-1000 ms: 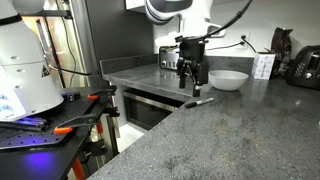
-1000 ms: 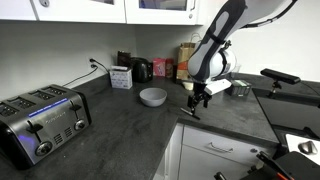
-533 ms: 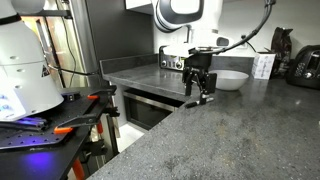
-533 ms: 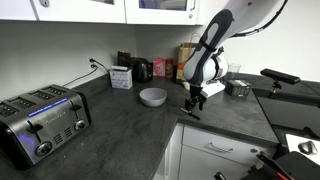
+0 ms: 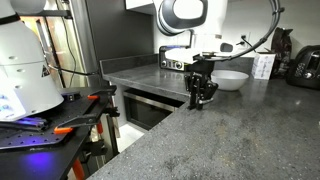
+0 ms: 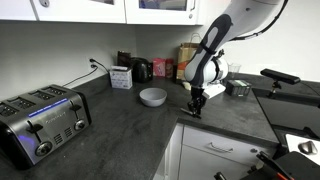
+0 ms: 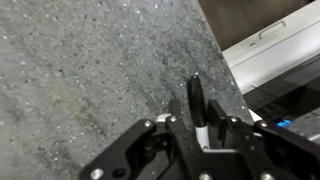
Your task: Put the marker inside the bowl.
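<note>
The marker [image 7: 195,92], a thin dark stick with a white band, lies on the speckled grey counter near its front edge. My gripper [image 7: 195,110] stands straight down over it, one finger [image 7: 174,112] close against each side of the marker, so the jaws are narrowed onto it. In both exterior views the gripper [image 5: 201,99] [image 6: 196,108] touches down at the counter's corner and hides part of the marker. The white bowl [image 5: 228,79] [image 6: 153,96] sits empty on the counter, a short way behind the gripper.
A silver toaster [image 6: 40,120] stands at the counter's near end. A small white box [image 6: 121,77], dark jars and a black appliance [image 5: 305,65] line the back wall. The counter edge [image 7: 235,75] drops off to white drawers just beside the marker.
The gripper came down onto the counter over the marker, and its wide-open fingers closed in on the marker's sides. The bowl has not moved.
</note>
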